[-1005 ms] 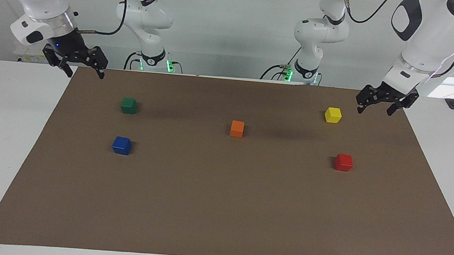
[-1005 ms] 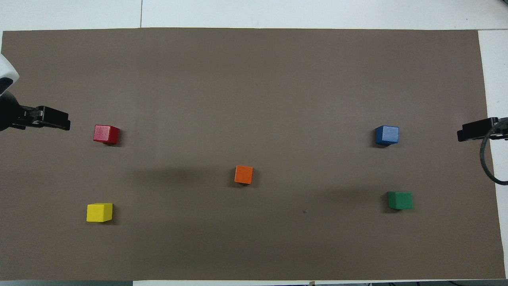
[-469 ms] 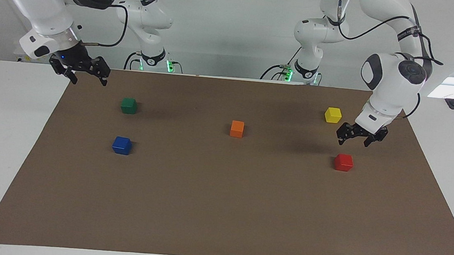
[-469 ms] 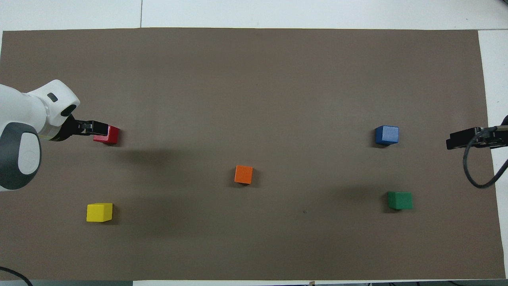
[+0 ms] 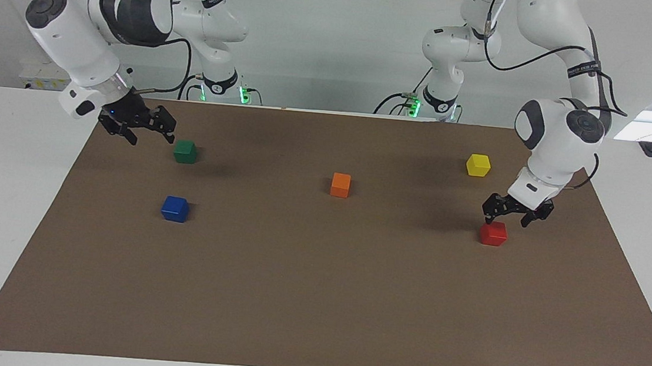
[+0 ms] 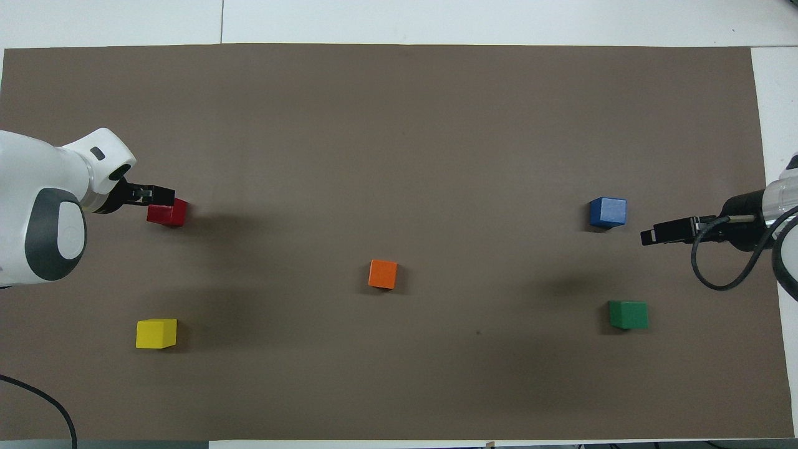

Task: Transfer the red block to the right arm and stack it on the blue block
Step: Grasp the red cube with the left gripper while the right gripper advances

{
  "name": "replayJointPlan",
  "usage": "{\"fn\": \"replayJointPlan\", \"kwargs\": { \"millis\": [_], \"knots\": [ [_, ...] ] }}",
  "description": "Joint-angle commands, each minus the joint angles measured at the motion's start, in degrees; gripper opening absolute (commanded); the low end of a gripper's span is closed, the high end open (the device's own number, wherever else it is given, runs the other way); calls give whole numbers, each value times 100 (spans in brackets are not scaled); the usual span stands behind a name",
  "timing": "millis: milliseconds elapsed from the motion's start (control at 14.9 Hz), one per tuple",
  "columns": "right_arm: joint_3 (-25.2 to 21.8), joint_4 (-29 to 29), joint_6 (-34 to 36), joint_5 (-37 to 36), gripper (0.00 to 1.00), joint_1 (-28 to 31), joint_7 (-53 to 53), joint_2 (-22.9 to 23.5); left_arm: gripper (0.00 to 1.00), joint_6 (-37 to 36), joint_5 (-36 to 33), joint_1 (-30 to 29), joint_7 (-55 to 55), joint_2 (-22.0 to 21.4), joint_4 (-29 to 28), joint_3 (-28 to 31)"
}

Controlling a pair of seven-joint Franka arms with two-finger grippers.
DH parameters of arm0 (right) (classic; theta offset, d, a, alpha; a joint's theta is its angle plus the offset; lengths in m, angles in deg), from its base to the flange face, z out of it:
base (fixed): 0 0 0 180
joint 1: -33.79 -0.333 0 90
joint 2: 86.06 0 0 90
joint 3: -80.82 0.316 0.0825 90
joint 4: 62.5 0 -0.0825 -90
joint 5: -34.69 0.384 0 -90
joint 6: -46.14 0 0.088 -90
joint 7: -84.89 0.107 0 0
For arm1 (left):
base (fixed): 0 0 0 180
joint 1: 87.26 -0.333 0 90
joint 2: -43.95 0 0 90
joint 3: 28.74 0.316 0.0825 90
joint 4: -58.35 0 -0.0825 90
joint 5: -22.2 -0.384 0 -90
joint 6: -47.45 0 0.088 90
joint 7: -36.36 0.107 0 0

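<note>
Claw L (image 5: 511,215) open just over red block (image 5: 493,233) | claw R (image 5: 143,129) open by blue cube (image 5: 185,151) | path unblocked

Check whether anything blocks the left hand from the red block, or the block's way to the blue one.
Nothing visible does. The left hand is open just above the red block. Bare mat lies between that block and the blue block; the orange block sits nearer the robots, off that line.
</note>
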Motion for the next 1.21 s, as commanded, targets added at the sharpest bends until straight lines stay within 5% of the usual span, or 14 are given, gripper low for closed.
{"fn": "replayJointPlan", "kwargs": {
  "millis": [0,268,335,402,469,804,1139],
  "knots": [
    [61,-146,-27,993,100,185,-782,200,100,379,-12,79,111,256,-110,73],
    [61,-376,244,2654,100,194,-1829,419,100,459,-12,88,102,442,-136,73],
    [61,-480,271,3033,100,185,-2040,490,85,424,-12,79,84,442,-145,73],
    [61,-586,289,3263,100,168,-2164,508,33,311,-4,79,67,433,-137,73],
    [69,-674,350,3431,100,141,-2217,517,0,109,-3,70,67,433,-67,73],
    [78,-894,1350,4765,100,71,-2736,806,0,-1313,180,79,-1495,328,661,21],
    [87,-894,2273,6144,100,-604,-3281,1711,0,-3483,1629,123,-4190,-400,1506,-303]
  ]
}}
